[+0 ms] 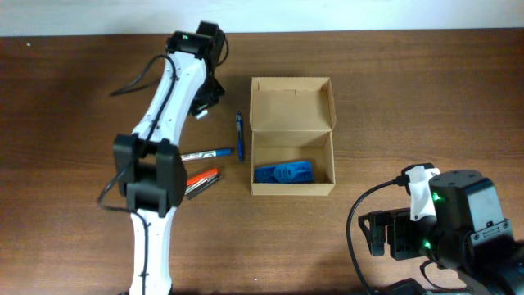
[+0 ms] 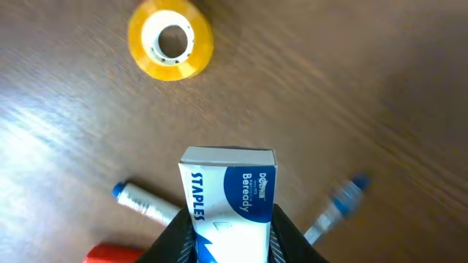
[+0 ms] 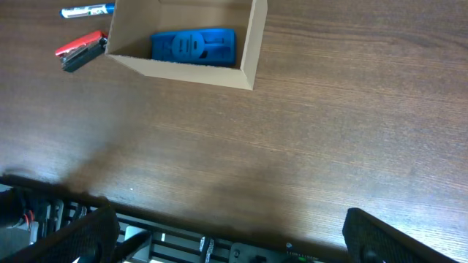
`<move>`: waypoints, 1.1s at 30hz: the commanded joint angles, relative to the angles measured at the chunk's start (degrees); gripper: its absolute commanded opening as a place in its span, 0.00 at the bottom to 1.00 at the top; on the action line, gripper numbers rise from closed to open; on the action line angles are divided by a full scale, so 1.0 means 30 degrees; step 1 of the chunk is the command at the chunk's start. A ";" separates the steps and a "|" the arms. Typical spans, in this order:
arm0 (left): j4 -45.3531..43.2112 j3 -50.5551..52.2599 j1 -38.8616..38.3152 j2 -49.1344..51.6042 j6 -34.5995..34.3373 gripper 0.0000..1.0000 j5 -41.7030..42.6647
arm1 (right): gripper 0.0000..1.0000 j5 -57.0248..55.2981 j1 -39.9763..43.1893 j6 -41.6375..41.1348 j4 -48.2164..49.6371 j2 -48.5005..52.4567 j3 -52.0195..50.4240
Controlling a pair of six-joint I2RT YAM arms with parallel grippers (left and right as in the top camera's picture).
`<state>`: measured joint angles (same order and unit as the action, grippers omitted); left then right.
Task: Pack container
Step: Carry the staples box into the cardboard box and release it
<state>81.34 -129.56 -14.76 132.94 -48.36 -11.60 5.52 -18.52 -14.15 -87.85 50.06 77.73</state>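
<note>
With the left gripper (image 2: pixel 232 235) pinching the staples box (image 2: pixel 228 191) left of the open container (image 1: pixel 292 188) at mid-table and the right gripper (image 3: pixel 234 232) spread and empty, we judge packing underway: next, carry it over the container and release

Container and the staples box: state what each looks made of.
Container: plain tan cardboard, matte, judging by its fold creases and uncoated brown faces. Staples box: likely thin printed card, smooth and perhaps slightly glossy, with white and blue print and crisp folded corners.
</note>
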 commanded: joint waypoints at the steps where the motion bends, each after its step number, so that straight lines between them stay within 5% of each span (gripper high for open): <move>1: 0.0284 -0.0568 -0.1224 -0.2565 0.0758 0.14 -0.0503 | 0.99 0.0095 -0.0109 0.0080 0.0058 -0.0066 0.0197; 15: -0.0386 -0.0437 -0.7949 -0.3512 0.3220 0.17 0.3024 | 0.99 0.0095 -0.0109 0.0080 0.0066 -0.0066 0.0197; 33: -0.1756 0.1078 -1.0848 -0.0459 0.3330 0.20 0.4969 | 0.99 0.0095 -0.0109 0.0080 0.0058 -0.0066 0.0197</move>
<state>76.38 -127.20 -46.83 130.85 -38.59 1.80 5.52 -18.52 -14.13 -87.85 50.09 77.73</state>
